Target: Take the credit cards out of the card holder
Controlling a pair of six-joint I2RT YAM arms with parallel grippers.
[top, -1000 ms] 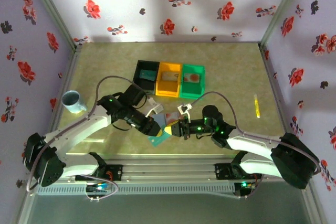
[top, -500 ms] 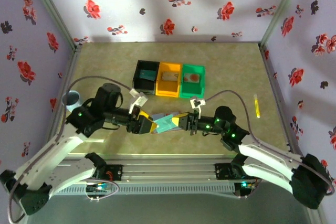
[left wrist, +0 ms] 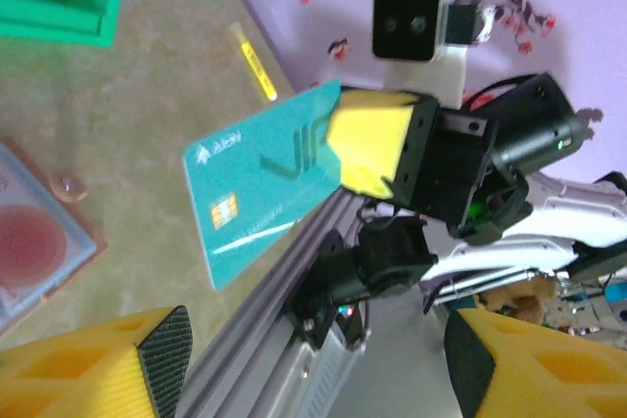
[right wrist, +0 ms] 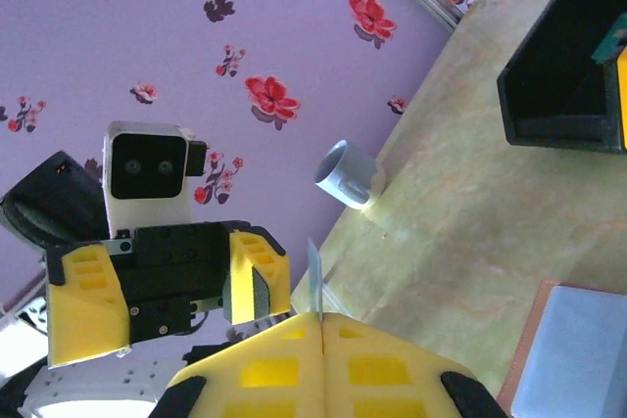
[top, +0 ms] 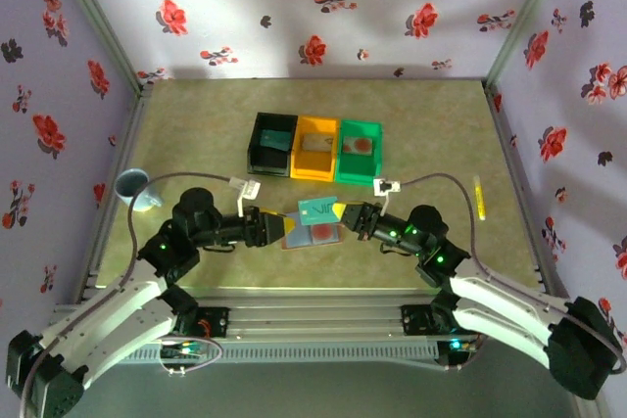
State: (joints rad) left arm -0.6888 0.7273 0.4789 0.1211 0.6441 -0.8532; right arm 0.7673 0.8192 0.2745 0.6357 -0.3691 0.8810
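The teal-green credit card (top: 318, 209) hangs above the table, pinched at one end by my right gripper (top: 339, 213), which is shut on it. The left wrist view shows its face (left wrist: 257, 183), the right wrist view shows it edge-on (right wrist: 313, 276) rising from the shut right gripper (right wrist: 319, 320). The card holder (top: 313, 234) lies open on the table just below, with a pale card with an orange-red spot (left wrist: 22, 240) on its blue-grey inside. My left gripper (top: 275, 227) is open to the holder's left, its fingers (left wrist: 127, 364) wide apart and holding nothing.
Black (top: 272, 142), orange (top: 315, 147) and green (top: 359, 151) bins stand in a row behind the grippers, each with something inside. A blue-grey cup (top: 134, 188) stands at the left edge. A yellow pen (top: 478, 198) lies at the right.
My left gripper has opened and risen. The holder now lies flat on the table. My right gripper has pulled the teal card free and lifted it.
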